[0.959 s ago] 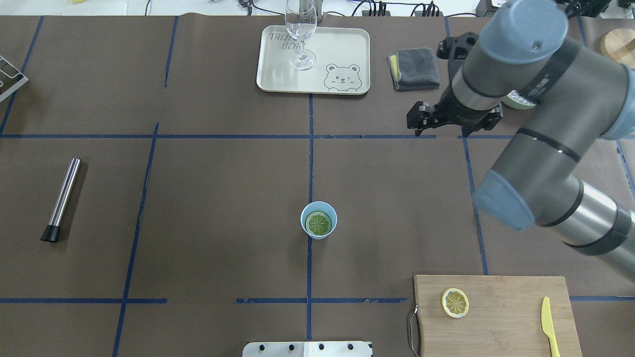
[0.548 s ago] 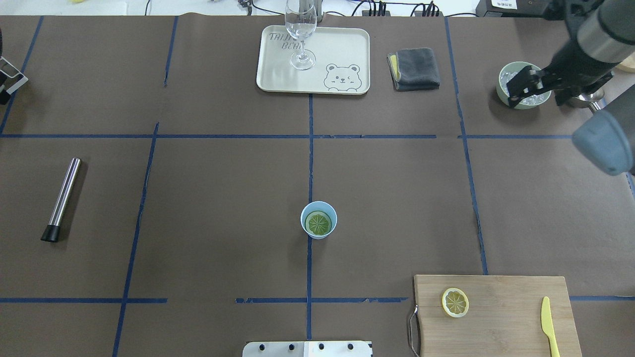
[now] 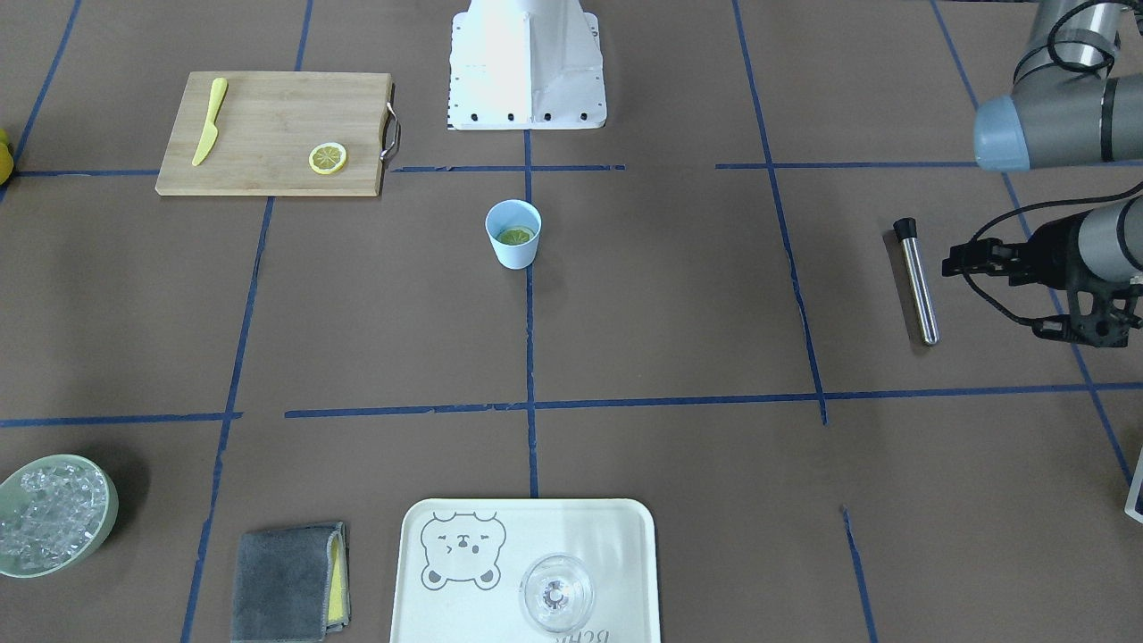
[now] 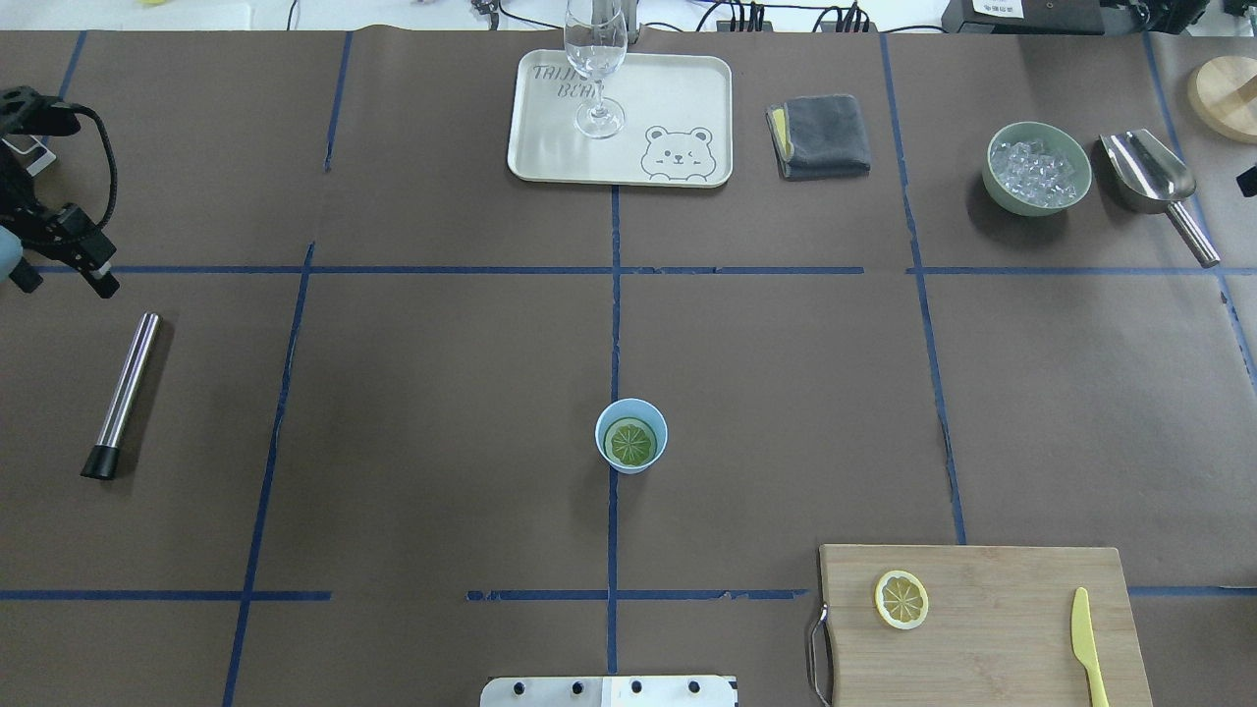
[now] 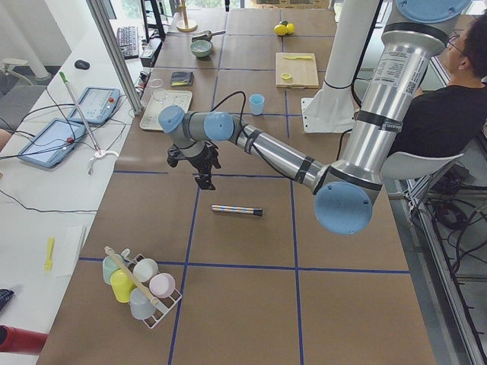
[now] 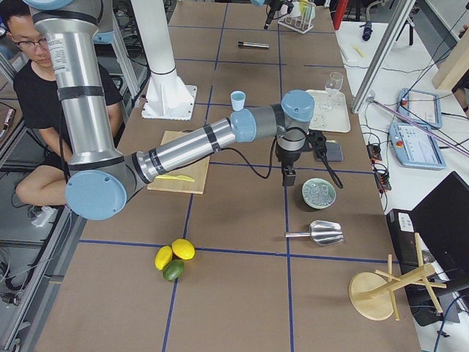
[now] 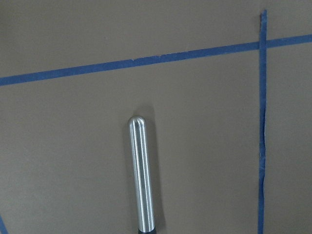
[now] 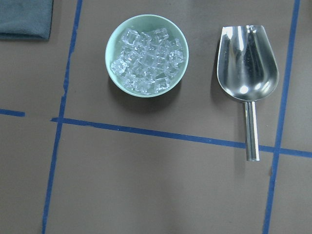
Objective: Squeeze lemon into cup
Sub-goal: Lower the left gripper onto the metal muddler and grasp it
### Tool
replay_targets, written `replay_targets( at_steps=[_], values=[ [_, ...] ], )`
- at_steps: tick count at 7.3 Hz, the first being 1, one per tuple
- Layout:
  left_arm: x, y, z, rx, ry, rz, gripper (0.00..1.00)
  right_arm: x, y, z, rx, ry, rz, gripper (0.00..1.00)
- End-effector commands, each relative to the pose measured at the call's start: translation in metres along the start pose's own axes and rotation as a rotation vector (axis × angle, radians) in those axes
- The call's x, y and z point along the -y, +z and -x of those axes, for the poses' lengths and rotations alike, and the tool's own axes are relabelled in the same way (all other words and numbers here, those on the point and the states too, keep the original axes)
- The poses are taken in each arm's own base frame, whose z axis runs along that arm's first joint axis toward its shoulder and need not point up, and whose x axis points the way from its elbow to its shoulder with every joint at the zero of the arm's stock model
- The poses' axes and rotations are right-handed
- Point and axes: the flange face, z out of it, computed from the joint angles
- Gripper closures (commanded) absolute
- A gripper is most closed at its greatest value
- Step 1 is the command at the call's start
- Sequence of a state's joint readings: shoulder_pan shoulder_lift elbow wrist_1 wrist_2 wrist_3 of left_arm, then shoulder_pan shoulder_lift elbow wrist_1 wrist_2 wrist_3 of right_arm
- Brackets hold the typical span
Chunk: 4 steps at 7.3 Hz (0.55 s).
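The light-blue cup [image 4: 648, 462] [image 3: 513, 254] stands upright at the table's middle. A lime slice [image 4: 629, 442] [image 3: 515, 236] lies flat inside it. A lemon slice [image 4: 901, 599] [image 3: 328, 158] lies on the wooden cutting board [image 4: 992, 638]. My left gripper [image 4: 69, 285] [image 3: 998, 297] hangs open and empty at the table's left edge, above the far end of a steel muddler [image 4: 123, 393] [image 7: 141, 170]. My right gripper [image 6: 288, 176] shows only in the exterior right view, next to the ice bowl, far from the cup. I cannot tell whether it is open.
A yellow knife [image 4: 1085, 643] lies on the board. A pale green bowl of ice [image 4: 1038, 169] and a steel scoop [image 4: 1149, 172] sit at the back right. A grey cloth [image 4: 818, 135] and a tray [image 4: 687, 98] with a clear glass [image 4: 596, 59] sit at the back.
My right arm has swung off the overhead view to the right, uncovering the ice bowl and scoop. My left gripper has come into view at the left edge. The cup and slices have not moved.
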<state>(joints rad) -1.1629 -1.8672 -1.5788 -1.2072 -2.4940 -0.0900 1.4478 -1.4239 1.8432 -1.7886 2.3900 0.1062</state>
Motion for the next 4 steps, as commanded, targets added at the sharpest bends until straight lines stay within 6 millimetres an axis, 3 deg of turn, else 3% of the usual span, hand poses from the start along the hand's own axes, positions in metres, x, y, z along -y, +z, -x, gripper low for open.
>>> replay_targets(
  at_steps=[1,4],
  values=[
    [0.015,0.036,0.011,-0.02,-0.061,0.006,0.0,-0.01,-0.001,-0.025,0.0,0.012,0.002,0.0],
    [0.014,0.059,0.015,-0.015,-0.069,0.03,0.0,-0.012,0.0,-0.027,0.0,0.016,0.004,0.0]
  ],
)
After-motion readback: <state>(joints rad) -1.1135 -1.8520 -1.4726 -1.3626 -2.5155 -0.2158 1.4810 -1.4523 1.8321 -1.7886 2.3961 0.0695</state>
